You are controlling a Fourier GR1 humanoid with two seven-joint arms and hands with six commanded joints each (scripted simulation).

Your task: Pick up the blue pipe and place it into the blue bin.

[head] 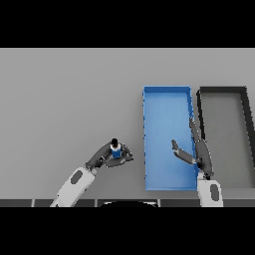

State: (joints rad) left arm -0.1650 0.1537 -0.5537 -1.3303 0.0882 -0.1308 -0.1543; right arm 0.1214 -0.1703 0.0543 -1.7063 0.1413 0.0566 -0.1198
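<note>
Nearest the table's front edge, the right hand (198, 152) hangs over the front right part of the blue rectangular bin (167, 97), its dark fingers straight, one reaching back along the bin's right wall and the thumb jutting left over the bin floor; it holds nothing. Left of the bin, the left hand (110, 157) has its fingers and thumb curled round the small blue pipe (116, 151), a short stubby cylinder with a dark cap or opening at its top, standing roughly upright in the grip. Pipe and hand sit near the front of the smooth grey table (64, 99), just beside the bin's left wall but apart from it.

The step in hand looks like the lift and carry. To do it well, the hand should rise enough for the pipe's base to pass above the bin's low wall, then travel right, keeping the pipe upright so the smooth, round body does not roll out of the fingers. Releasing low over the bin's flat floor, away from the right hand, should stop it bouncing or tipping out.

A dark-rimmed rectangular bin with a grey floor (245, 119) stands right of the blue one, near the table's right edge.
</note>
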